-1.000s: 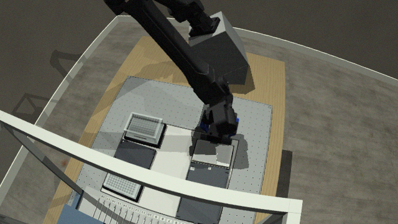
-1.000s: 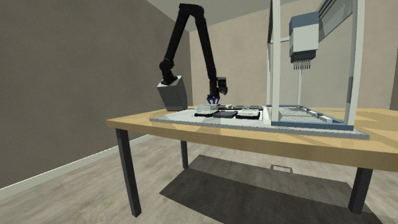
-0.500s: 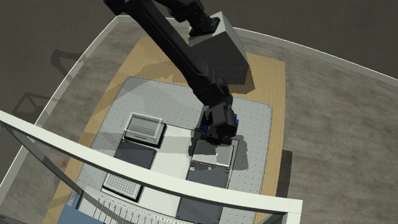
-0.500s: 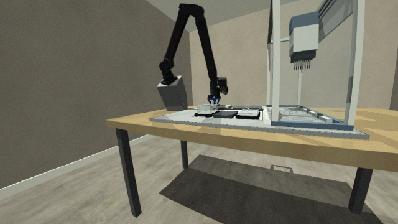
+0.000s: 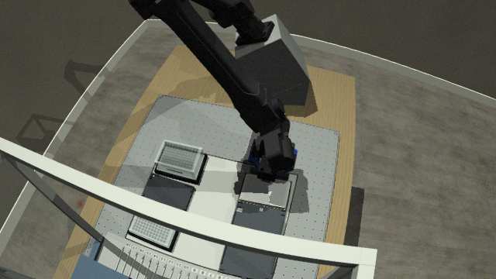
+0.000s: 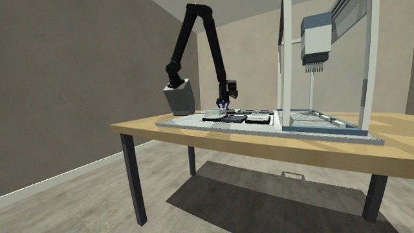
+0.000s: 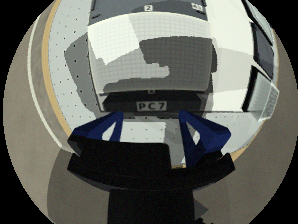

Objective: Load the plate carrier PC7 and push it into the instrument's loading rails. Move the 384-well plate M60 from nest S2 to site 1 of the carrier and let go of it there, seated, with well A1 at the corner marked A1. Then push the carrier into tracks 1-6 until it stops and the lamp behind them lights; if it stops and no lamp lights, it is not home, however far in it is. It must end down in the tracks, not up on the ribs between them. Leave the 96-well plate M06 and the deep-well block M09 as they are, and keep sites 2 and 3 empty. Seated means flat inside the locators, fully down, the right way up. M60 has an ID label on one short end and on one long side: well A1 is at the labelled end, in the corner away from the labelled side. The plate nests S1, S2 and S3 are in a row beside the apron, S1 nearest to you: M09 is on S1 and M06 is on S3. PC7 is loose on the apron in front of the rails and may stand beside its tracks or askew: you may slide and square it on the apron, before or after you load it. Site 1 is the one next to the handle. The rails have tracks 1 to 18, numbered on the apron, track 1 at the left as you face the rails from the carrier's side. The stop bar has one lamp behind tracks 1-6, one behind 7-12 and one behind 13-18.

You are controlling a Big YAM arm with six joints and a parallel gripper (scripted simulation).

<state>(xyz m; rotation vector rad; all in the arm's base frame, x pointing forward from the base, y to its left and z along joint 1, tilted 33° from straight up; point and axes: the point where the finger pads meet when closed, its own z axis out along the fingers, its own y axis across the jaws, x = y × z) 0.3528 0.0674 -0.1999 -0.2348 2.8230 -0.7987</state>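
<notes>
The dark carrier PC7 (image 5: pixel 259 225) lies on the apron, its long axis pointing toward the rails (image 5: pixel 155 265). The 384-well plate M60 (image 5: pixel 266 191) lies flat on site 1, the site next to the handle; it also shows in the wrist view (image 7: pixel 153 50). My gripper (image 5: pixel 268 172) is open and empty, low at the carrier's handle end. In the wrist view its blue fingers stand either side of the PC7 label (image 7: pixel 150 106). Nest S2 (image 5: pixel 168 191) is bare. The carrier's sites 2 and 3 look empty.
The deep-well block M09 (image 5: pixel 180 160) sits on S1 and the 96-well plate M06 (image 5: pixel 152 231) on S3, left of the carrier. A white frame beam (image 5: pixel 186 221) crosses the view and hides part of the carrier. The arm's grey base (image 5: pixel 275 66) stands behind.
</notes>
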